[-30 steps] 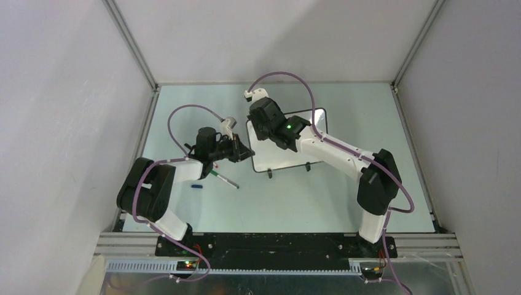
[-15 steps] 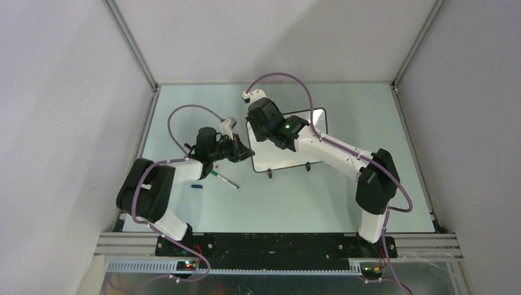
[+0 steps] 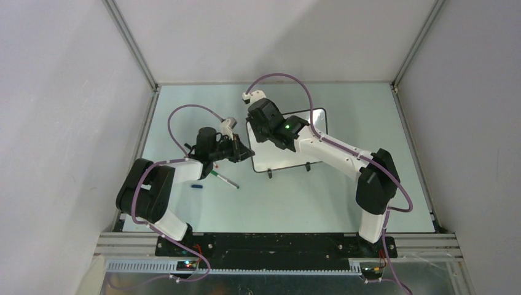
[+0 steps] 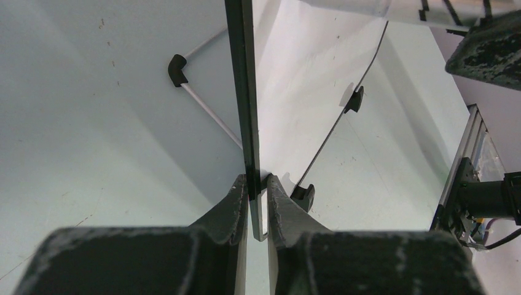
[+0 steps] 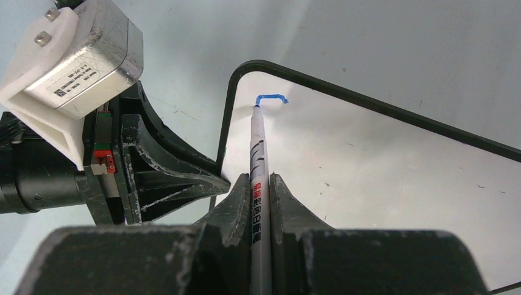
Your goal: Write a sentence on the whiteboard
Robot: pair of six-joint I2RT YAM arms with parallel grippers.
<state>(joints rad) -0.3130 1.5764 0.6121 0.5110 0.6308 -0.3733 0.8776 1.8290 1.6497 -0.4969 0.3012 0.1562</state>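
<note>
The whiteboard [image 3: 284, 158] stands tilted on its two black feet at the table's middle. My left gripper [image 3: 244, 152] is shut on its left frame edge [image 4: 243, 80], with a finger on each side of the thin black rim. My right gripper [image 5: 259, 178] is shut on a white marker [image 5: 258, 144] and hovers over the board's top left corner. The marker's tip touches the white surface [image 5: 368, 160]. A short blue hooked stroke [image 5: 272, 97], the start of the sentence, sits at the tip. The top external view hides this stroke behind the right wrist.
A thin pen with a green end [image 3: 224, 180] and a small blue cap [image 3: 196, 185] lie on the pale green table [image 3: 319, 196] just in front of the left arm. Grey walls with metal rails close the table on three sides.
The right wrist has crept slightly left over the board's top left corner with the marker in it. The left arm has held still on the board's edge.
</note>
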